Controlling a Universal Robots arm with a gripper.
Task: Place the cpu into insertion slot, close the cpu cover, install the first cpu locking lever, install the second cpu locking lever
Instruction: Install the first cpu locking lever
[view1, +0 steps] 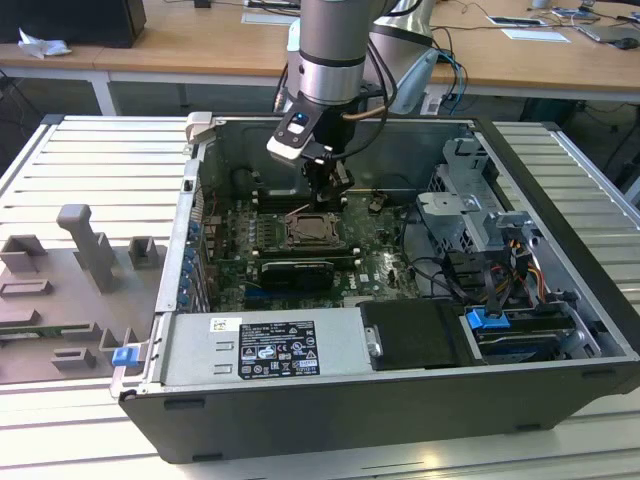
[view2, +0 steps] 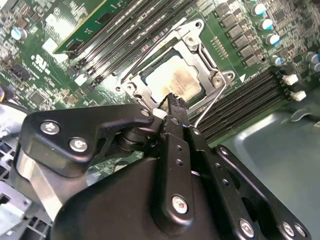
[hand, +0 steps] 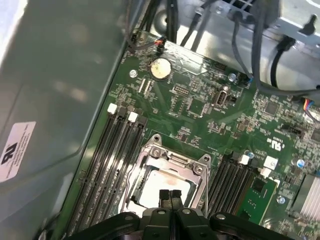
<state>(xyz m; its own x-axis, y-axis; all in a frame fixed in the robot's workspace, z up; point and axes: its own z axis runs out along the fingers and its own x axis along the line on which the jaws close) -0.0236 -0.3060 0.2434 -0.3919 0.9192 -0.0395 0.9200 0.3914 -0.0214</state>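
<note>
Cpu (hand: 159, 186) sits in insertion slot (view2: 129, 88), cpu cover (hand: 176, 159) seemingly lowered.

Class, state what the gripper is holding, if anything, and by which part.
Nothing, as far as shows: the gripper is shut, finger against finger, its tips just over the closed cpu cover.

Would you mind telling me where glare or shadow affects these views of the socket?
In the first wrist view, glare whitens the case wall and the cpu; in the second wrist view, the black pincer looms dark; in the exterior view, the motherboard sits in shade.
</note>
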